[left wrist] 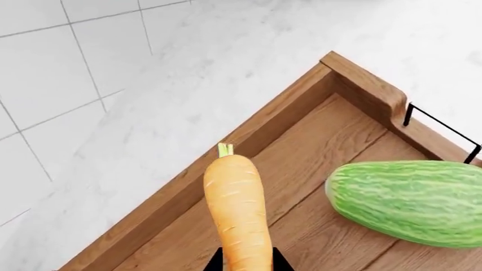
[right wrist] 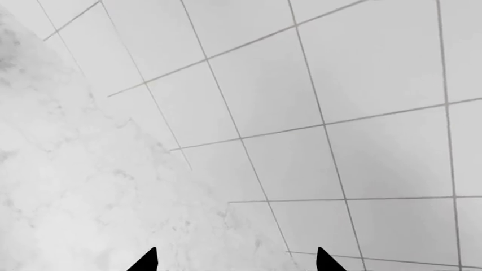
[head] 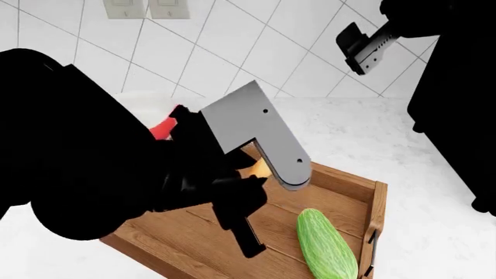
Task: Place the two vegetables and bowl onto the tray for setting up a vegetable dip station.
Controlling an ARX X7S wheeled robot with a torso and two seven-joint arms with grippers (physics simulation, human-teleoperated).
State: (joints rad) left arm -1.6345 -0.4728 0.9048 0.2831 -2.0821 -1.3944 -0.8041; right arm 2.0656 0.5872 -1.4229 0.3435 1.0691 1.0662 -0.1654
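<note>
My left gripper is shut on the yellow-orange carrot, whose green stem points toward the tray's long wall. The carrot is over the plank floor of the brown wooden tray; whether it touches the floor I cannot tell. The light-green striped cucumber-like vegetable lies inside the tray beside a wire handle. From the head view, the vegetable lies near the tray's right end, and only a sliver of carrot shows at the left gripper. The red bowl peeks out behind my left arm. My right gripper is raised high, open and empty.
The tray stands on a white marble counter backed by a white tiled wall with two light switches. My left arm hides most of the tray's left half and the counter behind it.
</note>
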